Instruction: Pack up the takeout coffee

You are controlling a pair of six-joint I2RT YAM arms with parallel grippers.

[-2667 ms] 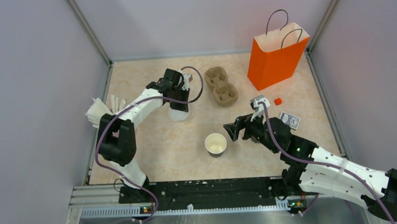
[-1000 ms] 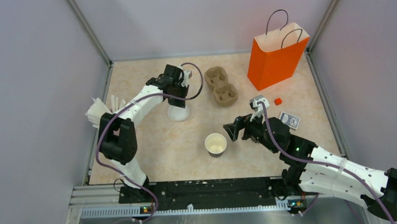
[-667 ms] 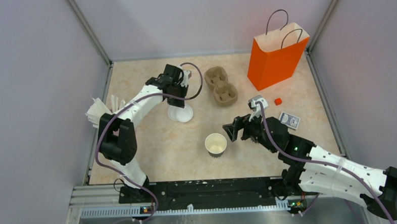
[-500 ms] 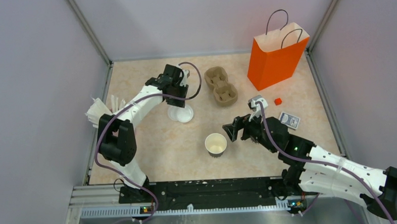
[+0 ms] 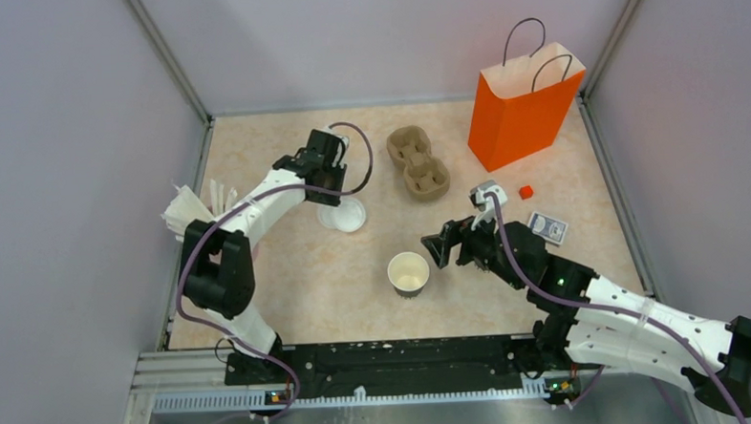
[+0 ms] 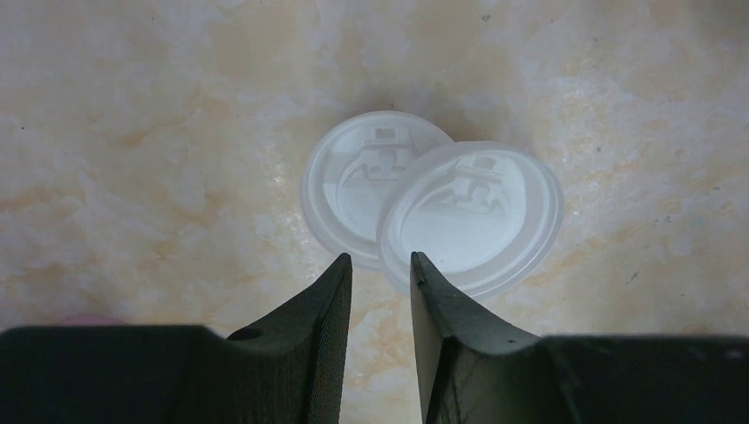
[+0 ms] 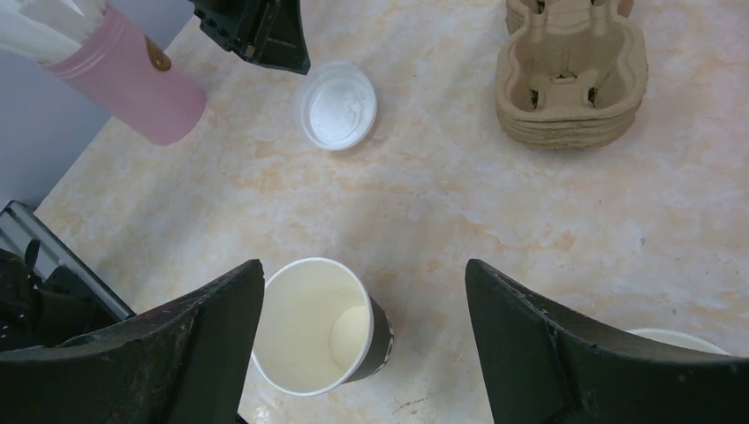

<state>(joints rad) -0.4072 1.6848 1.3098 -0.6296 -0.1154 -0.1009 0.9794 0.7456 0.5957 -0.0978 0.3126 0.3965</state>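
The left gripper (image 6: pixel 380 258), parted and empty, hovered above two overlapping white lids (image 6: pixel 472 212) on the desk (image 6: pixel 132 132); the right gripper (image 7: pixel 364 265) gaped wide near the open cup (image 7: pixel 309 327).

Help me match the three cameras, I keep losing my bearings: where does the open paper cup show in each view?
Top external: the paper cup stands open just below and right of picture centre.
Left wrist: not in it.
Right wrist: at the bottom, left of centre, seen from above.
Shared landmark: the white lids lying on the table show in all three views.
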